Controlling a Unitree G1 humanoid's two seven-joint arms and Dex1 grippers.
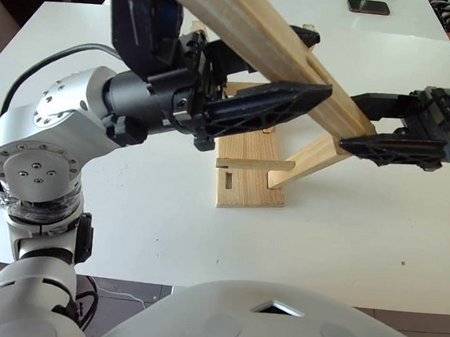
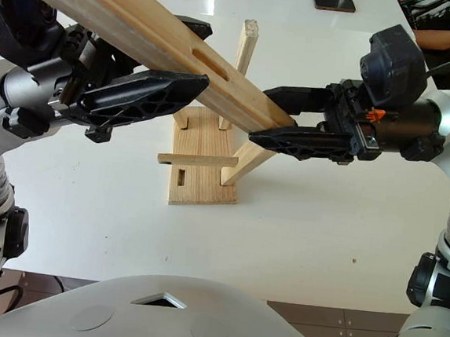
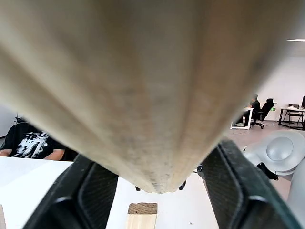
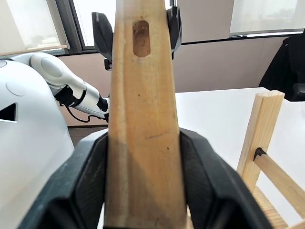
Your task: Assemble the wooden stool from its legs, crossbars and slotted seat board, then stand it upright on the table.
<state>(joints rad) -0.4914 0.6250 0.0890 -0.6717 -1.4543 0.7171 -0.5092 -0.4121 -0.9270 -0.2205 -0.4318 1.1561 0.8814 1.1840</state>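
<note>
A long slotted leg (image 2: 143,27) hangs slanted above the table (image 2: 322,224), over the seat board (image 2: 200,186), which lies flat midway between the near and far edges. The right gripper (image 2: 262,118) has its fingers clamped on the leg's lower end. The left gripper (image 2: 199,56) seems closed on it higher up, one finger half hidden.

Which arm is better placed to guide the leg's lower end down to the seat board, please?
Probably the right. The right gripper clamps the leg at its lower end, nearest the seat board. The left gripper holds the leg farther up, away from the board.
</note>
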